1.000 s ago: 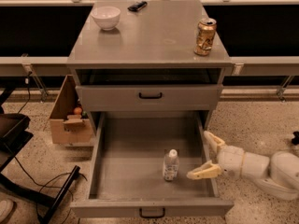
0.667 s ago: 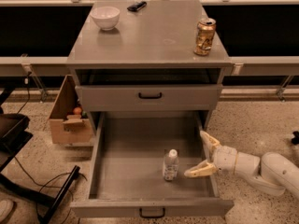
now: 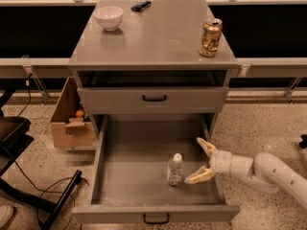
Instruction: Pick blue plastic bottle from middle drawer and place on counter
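— Down low, your small clear white-capped plastic bottle [image 3: 175, 169] stands in the wide grey open drawer [image 3: 129, 176].
— Cream two-finger gripper [image 3: 193, 161]?
— Just right of it, jaws spread, empty. Reaching, I judge: slide left, close, lift to the flat grey counter [image 3: 153, 37].

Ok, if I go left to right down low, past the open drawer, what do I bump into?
Cardboard box on the floor → blue plastic bottle standing in the middle drawer → the open claw, just right of the bottle, inside the drawer.
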Robot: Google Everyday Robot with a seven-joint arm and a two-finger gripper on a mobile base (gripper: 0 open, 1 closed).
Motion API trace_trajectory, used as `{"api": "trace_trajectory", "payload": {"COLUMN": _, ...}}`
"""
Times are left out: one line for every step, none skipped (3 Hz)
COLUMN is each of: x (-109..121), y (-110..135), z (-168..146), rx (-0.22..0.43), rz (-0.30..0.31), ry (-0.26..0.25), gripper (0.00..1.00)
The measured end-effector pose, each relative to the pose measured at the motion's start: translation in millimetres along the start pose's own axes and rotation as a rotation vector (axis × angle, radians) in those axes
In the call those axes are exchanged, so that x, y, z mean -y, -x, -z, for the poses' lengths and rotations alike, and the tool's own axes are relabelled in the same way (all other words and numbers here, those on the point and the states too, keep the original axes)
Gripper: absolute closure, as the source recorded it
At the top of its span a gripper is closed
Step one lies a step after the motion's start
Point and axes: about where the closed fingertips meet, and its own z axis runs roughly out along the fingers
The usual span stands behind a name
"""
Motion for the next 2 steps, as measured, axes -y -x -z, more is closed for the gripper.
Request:
{"api": "trace_trajectory", "payload": {"x": -3, "y": -16, "z": -21, "rx": 0.002, "rz": 0.014, "ry": 0.025, "gripper": 0.00}}
{"api": "trace_trajectory", "payload": {"x": -12, "y": -30, "z": -49, "rx": 0.029, "rz": 0.005, "ry": 0.059, "gripper": 0.02}}
